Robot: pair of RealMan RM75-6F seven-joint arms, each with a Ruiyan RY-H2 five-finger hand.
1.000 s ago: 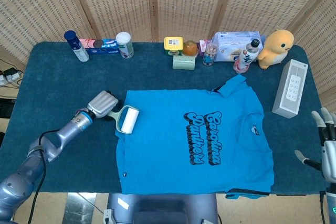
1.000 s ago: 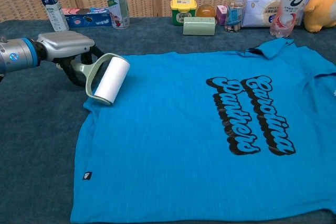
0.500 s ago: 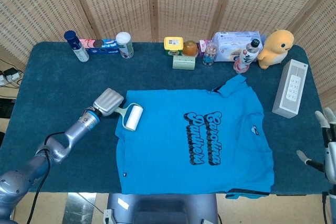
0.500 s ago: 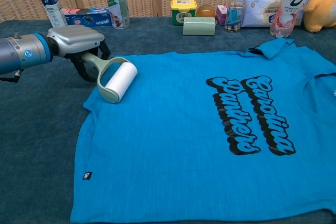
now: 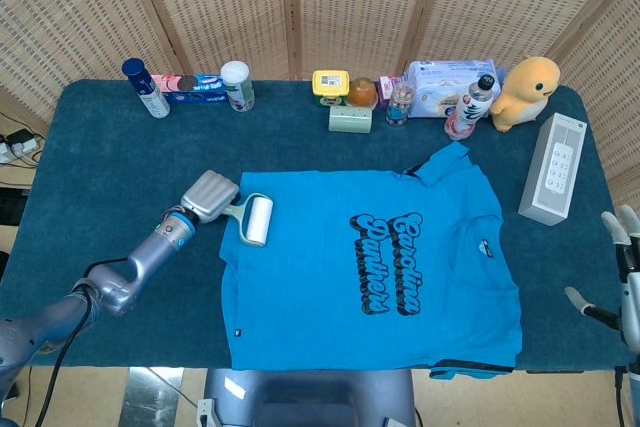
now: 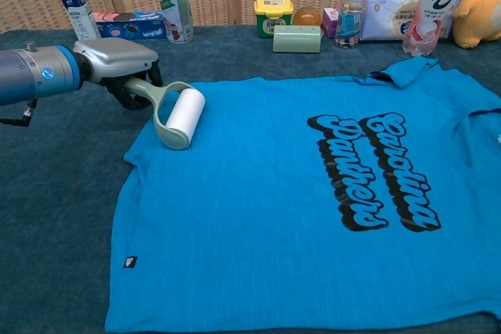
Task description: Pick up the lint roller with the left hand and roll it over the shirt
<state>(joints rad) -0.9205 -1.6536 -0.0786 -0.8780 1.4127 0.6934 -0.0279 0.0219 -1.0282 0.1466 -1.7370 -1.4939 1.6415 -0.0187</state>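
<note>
**Roller at shirt's hem edge**

Left hand clamped round handle of lint roller; white drum down on shirt, near hem corner. Drum axis roughly front-to-back; open cloth lies to robot's right. Right hand spread, idle, well apart at bench edge. Chest print reads, seemingly, "Carolina Panthers". Other labels too small.

Left robot hand grips, arm outstretched; right robot hand spread.
</note>
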